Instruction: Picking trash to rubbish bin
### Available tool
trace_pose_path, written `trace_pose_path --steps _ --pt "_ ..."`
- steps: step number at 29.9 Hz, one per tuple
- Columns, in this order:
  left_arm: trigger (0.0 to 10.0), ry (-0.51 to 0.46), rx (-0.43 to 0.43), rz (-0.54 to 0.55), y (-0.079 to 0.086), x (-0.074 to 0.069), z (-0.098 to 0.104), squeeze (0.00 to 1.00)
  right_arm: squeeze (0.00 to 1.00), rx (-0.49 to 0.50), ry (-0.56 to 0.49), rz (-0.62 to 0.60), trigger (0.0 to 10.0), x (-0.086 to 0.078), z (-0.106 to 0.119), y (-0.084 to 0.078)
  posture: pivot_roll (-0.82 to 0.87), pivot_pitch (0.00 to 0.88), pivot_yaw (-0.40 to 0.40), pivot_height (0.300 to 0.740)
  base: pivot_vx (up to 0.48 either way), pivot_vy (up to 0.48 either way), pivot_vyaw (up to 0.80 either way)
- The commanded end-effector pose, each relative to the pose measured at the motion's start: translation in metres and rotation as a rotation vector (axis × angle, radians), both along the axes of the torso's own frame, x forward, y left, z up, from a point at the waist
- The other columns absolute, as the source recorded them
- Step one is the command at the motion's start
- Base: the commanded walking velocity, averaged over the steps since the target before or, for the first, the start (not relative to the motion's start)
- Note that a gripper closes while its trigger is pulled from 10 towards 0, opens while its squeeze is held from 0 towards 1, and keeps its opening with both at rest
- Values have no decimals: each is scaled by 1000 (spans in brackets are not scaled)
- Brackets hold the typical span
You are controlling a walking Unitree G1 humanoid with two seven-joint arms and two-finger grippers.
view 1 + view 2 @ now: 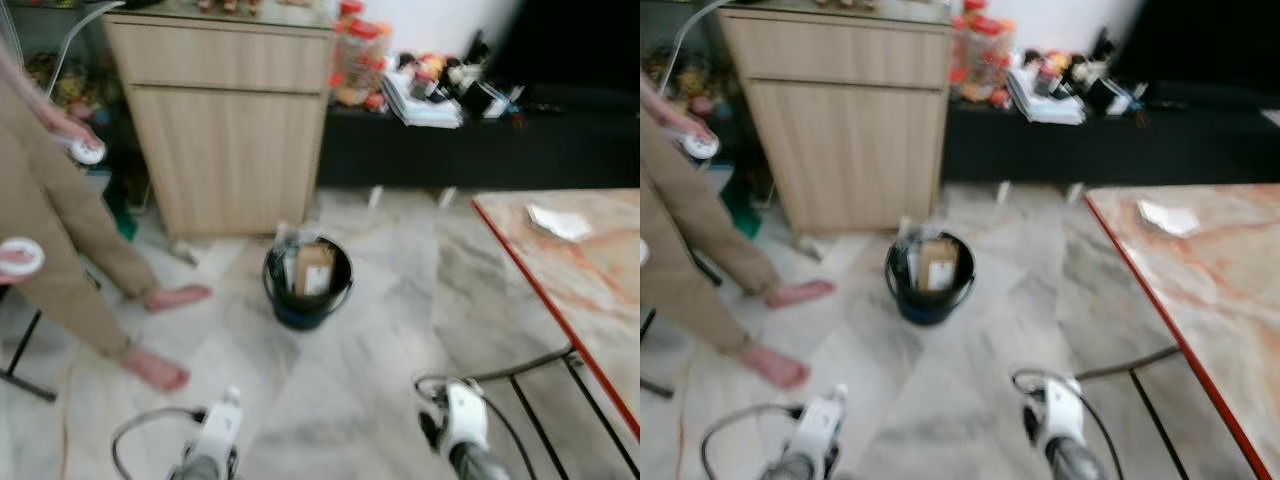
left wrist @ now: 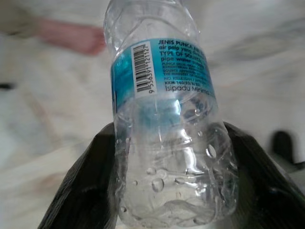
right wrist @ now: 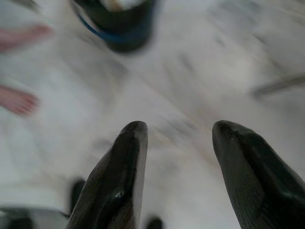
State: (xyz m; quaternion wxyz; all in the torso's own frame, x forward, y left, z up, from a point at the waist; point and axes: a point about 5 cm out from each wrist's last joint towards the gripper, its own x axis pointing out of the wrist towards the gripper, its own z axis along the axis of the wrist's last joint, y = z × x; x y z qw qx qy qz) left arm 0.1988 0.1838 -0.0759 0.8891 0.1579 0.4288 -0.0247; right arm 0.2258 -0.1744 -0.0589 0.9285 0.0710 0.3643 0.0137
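A clear plastic water bottle (image 2: 164,124) with a blue label sits between the two black fingers of my left gripper (image 2: 167,200), which is shut on it, held over the marble floor. My right gripper (image 3: 178,143) is open with nothing between its fingers, pointing down at the floor. A black rubbish bin (image 1: 307,280) holding a cardboard piece and other trash stands on the floor ahead, in front of the wooden cabinet. Both wrists (image 1: 215,430) (image 1: 462,420) show at the bottom of the head views. A crumpled white paper (image 1: 558,222) lies on the table.
A marble table (image 1: 590,270) with a red edge and metal legs is at my right. A person (image 1: 60,230) in beige trousers with bare feet stands at the left, holding white controllers. A wooden cabinet (image 1: 225,120) and a low black shelf (image 1: 470,140) with clutter lie beyond.
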Motion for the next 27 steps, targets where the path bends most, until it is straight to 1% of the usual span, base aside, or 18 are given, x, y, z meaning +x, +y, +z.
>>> trace_pose_path --steps 1,6,7,8,10,18,24,27 --pt "10000 5 -19 -21 -12 1 -1 0 0 -28 54 -42 10000 -15 -8 -16 77 96 -125 740 277 0 0" --pt "10000 4 -18 -18 -12 1 -1 0 0 -43 71 -43 10000 -17 -9 -17 76 105 -126 740 278 0 0" --pt "10000 5 -18 -18 -11 1 -1 0 0 -59 86 -32 10000 -20 -11 -17 75 110 -125 740 281 0 0" --pt "10000 5 -18 -18 -11 1 -1 0 0 -59 86 -32 10000 -20 -11 -17 75 110 -125 740 281 0 0" --pt "10000 8 -15 -13 -9 -1 -2 0 0 -46 97 -45 10000 -25 -14 -18 80 120 -125 740 279 0 0" --pt "10000 14 -9 -7 -5 -4 -3 0 0 -37 87 -44 10000 -26 -14 -16 80 133 -116 740 278 0 0" --pt "10000 14 -7 -7 -4 -4 -3 0 0 -48 87 -40 10000 -26 -14 -15 79 137 -113 740 279 0 709" --pt "10000 13 -6 -11 -5 -3 -2 0 0 -38 91 -61 10000 -26 -14 -16 79 142 -114 740 277 0 0"
